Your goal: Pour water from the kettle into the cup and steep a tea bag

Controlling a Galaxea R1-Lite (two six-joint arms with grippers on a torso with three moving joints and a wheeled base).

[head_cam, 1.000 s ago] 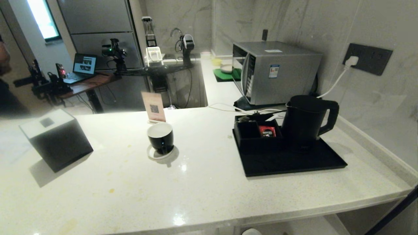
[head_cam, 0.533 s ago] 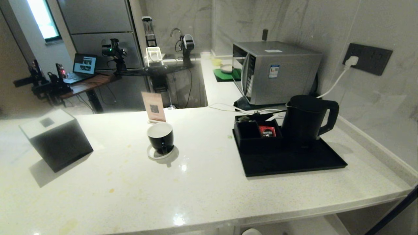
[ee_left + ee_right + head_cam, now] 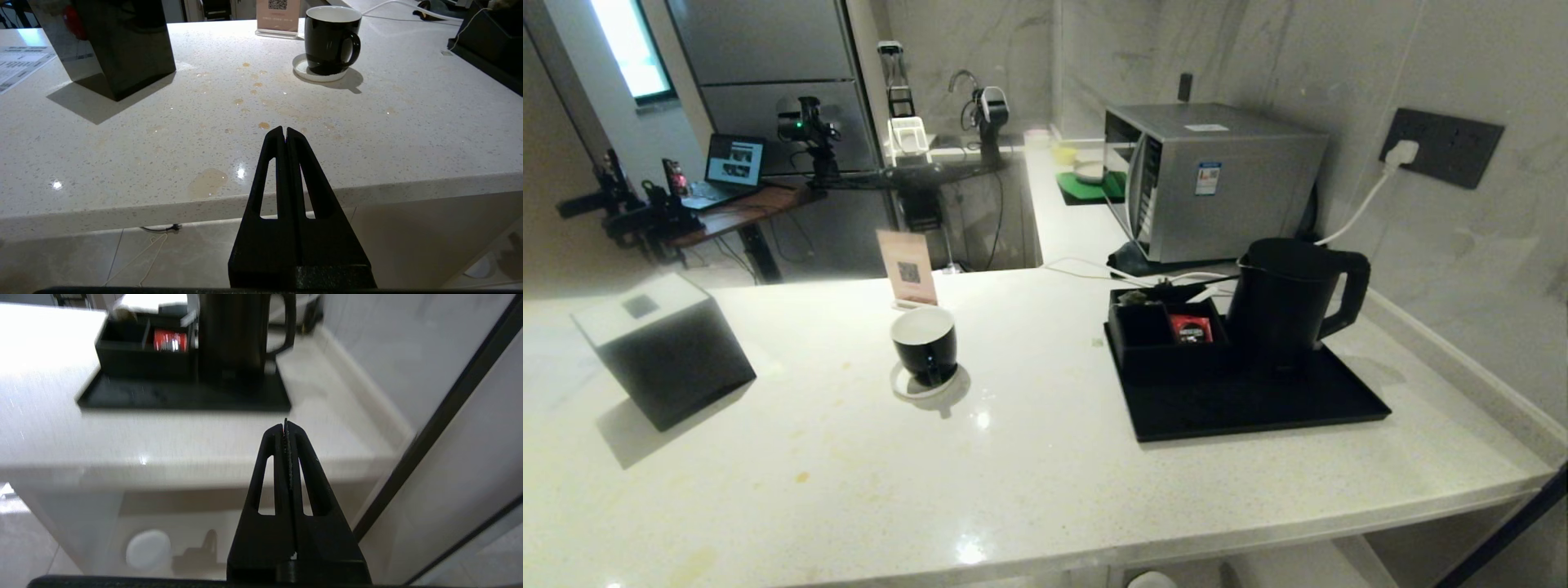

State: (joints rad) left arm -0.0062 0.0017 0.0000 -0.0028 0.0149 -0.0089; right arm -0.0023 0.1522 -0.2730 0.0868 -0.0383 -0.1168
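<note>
The cup [image 3: 924,344] sits on a small white saucer [image 3: 922,385] near the middle of the white counter [image 3: 1029,474]. It is black outside and white inside. Its handle shows in the left wrist view, and I cannot see into it to tell if there is water.

The kettle [image 3: 1286,298] is big and black. It stands on a flat black tray [image 3: 1258,404] toward the right end of the counter, near the back wall. Its handle points to the right edge. Just beside it on the tray, on the side toward the cup, is a black box [image 3: 1164,335] with small spaces. A red packet [image 3: 1192,328] sits in one of them. The cup and the kettle are well apart.

A black cube [image 3: 662,347] with a white top stands near the left edge of the counter. A small card sign [image 3: 907,268] stands at the back edge, just behind the cup. A silver microwave [image 3: 1209,175] sits farther back on the right.

The left hand [image 3: 284,130] is shut tight and holds nothing. It hangs at the front edge of the counter, pointing at the cup.

The right hand [image 3: 285,424] is shut tight too, with nothing in it. It is in front of the counter's front edge, near the right corner, pointing toward the tray and kettle.
</note>
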